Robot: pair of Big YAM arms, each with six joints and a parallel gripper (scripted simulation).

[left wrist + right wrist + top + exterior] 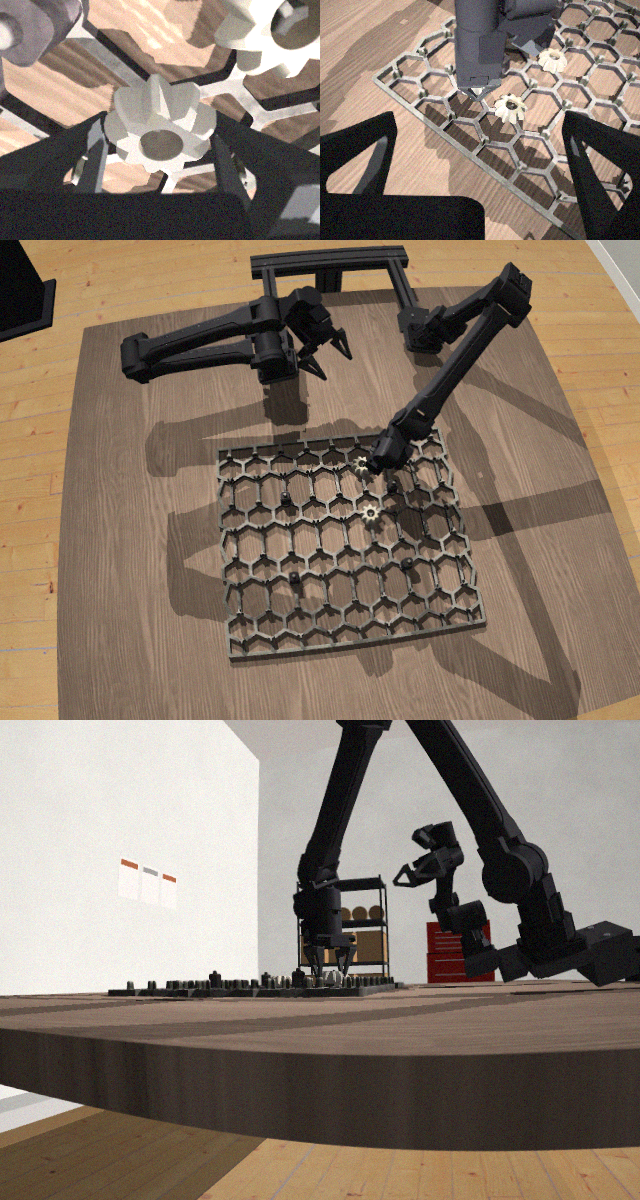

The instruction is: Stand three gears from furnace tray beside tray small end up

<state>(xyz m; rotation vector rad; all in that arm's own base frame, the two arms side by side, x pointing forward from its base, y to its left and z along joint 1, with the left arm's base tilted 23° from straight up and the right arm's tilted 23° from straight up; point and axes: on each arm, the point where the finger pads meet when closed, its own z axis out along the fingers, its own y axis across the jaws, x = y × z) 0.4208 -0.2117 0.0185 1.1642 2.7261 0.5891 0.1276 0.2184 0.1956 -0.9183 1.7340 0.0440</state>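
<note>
The furnace tray [289,650] [440,130] is a grey honeycomb grid on the table. My left gripper [159,120] [330,973] points down and is shut on one cream gear [161,107] [332,977], fingertips against both sides, low at the tray; its arm hides that gear in the top view. A second gear [360,463] [508,110] sits close beside it on the tray. A third gear [370,512] [552,61] sits farther in. My right gripper [338,368] [479,120] is open and empty, raised behind the tray's back edge.
Several dark posts stand up from the tray, one of them [391,485] [40,30] near the held gear. Others [285,497] [294,577] [407,563] stand farther out. The table [129,550] extends around the tray. The arms' black frame [330,260] is at the back.
</note>
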